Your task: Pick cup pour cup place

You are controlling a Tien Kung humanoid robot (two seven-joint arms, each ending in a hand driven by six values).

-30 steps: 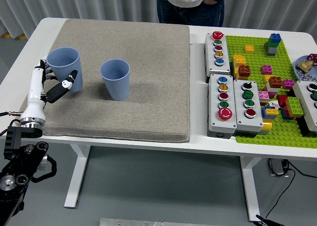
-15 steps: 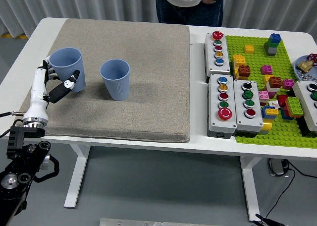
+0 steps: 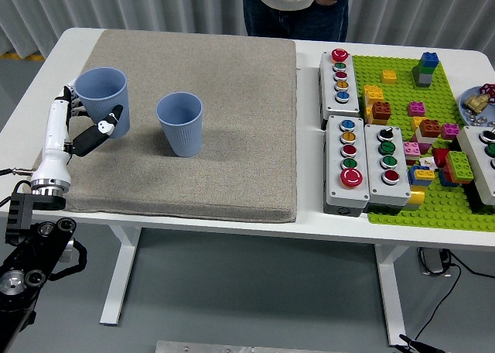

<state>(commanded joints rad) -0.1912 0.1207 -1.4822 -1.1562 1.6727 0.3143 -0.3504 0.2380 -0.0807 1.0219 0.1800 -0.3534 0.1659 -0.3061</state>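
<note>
**Op:** Logging from the remote desk. White table [image 3: 232, 221], grey mat [image 3: 193, 121] over its left and middle. To the right of the mat, button boxes [image 3: 363, 163] and a green baseplate [image 3: 433, 175] crowded with bricks. A person [image 3: 298, 5] stands at the far edge, hands not reaching in.

**Obs:** The cups?

**Op:** Two blue ones on the mat side. The held cup [image 3: 103, 97] is at the mat's left edge, upright as far as I can judge. The second cup [image 3: 180, 123] stands free to its right, apart, open end up.

**Obs:** Grip?

**Op:** My left hand [image 3: 83, 128] has its fingers clamped on the held cup; thumb [image 3: 99, 131] across the front wall low down, the other fingertips showing behind the left wall. Right arm is out of view.

**Obs:** What worries you?

**Op:** Biggest: the pour needs the held cup carried right and tipped over the second one. That target is light and unsupported, so a bump from rim or knuckles would likely topple it. Next: thin ribbed walls, likely flexible; squeeze too hard and the cup buckles, too soft and it may slide in the hand during the tilt. Smallest: the grasp sits low, so the rim could swing wide when I rotate. I can't tell whether anything is inside.
</note>
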